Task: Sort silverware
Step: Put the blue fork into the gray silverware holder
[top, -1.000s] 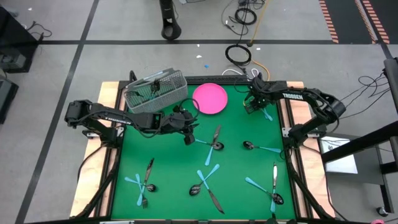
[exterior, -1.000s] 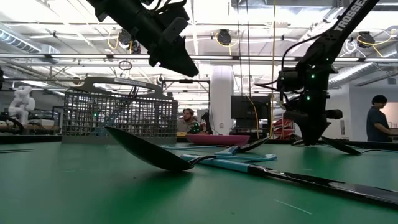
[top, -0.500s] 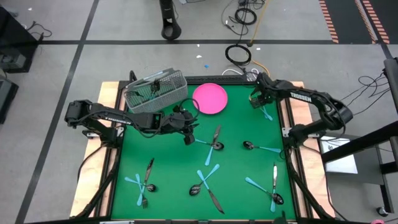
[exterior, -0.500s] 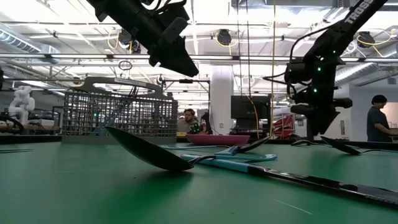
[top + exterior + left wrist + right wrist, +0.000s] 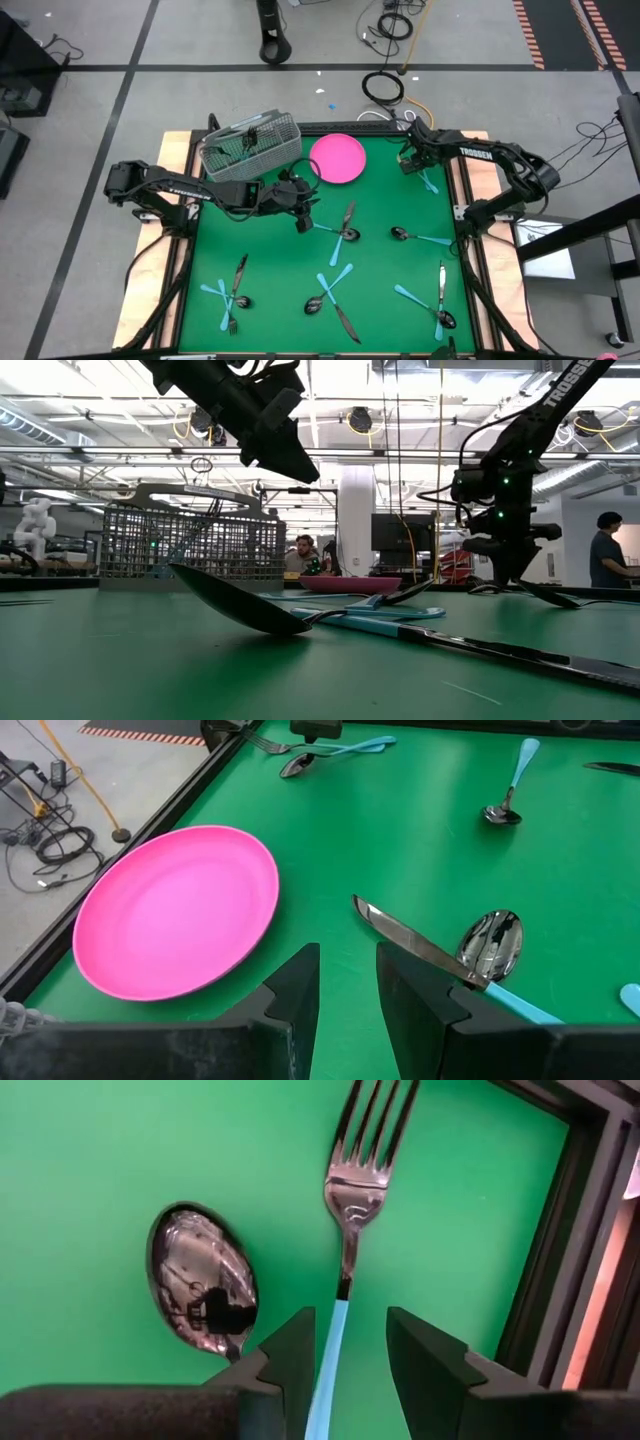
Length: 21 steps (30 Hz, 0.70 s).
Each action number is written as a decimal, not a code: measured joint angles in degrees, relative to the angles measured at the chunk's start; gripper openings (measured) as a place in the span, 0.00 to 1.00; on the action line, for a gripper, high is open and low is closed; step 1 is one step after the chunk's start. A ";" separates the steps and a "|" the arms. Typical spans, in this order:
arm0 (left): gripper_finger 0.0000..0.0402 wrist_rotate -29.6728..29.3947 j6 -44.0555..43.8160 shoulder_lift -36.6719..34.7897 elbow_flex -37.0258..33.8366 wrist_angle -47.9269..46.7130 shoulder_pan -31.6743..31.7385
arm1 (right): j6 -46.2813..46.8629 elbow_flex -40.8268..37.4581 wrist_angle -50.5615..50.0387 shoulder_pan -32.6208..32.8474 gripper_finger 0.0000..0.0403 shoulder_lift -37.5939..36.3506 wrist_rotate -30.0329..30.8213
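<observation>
Silverware lies scattered on the green mat: a knife and spoon (image 5: 345, 225) at the middle, and more pieces with blue handles (image 5: 330, 290) toward the near edge. A blue-handled fork (image 5: 355, 1190) and a spoon (image 5: 200, 1280) lie flat on the mat at the far right corner. My right gripper (image 5: 350, 1355) hangs open over them and points down. Its fingers stand on either side of the fork's blue handle (image 5: 333, 1330) with room to spare. My left gripper (image 5: 348, 985) is open and hovers mid-table, between the pink plate (image 5: 175, 910) and a knife (image 5: 410, 940).
The grey wire-mesh basket (image 5: 250, 148) stands at the far left, with the pink plate (image 5: 337, 158) beside it. The table's black frame (image 5: 560, 1230) runs close by the fork. In the room behind the table, people (image 5: 610, 550) are visible.
My right gripper has swayed a little over the far right corner and rolled its wrist somewhat. It remains above the fork and spoon. The silverware has not moved.
</observation>
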 joint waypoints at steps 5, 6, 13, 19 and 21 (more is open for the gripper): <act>0.26 0.00 0.01 0.00 0.00 0.00 0.00 | 0.55 -0.19 -0.02 0.36 0.29 -0.02 -0.10; 0.26 0.00 0.01 0.00 0.00 0.00 0.00 | 0.65 -0.39 -0.02 0.53 0.29 -0.02 -0.07; 0.26 0.00 0.03 0.00 0.00 0.00 0.00 | 2.18 -2.31 0.85 1.93 0.29 -0.02 0.36; 0.26 0.00 0.01 0.00 0.00 0.00 0.00 | 3.70 -2.64 0.72 2.75 0.29 0.51 0.01; 0.26 0.00 0.01 0.00 0.00 0.00 0.00 | 3.71 -2.70 0.36 3.28 0.29 1.27 0.43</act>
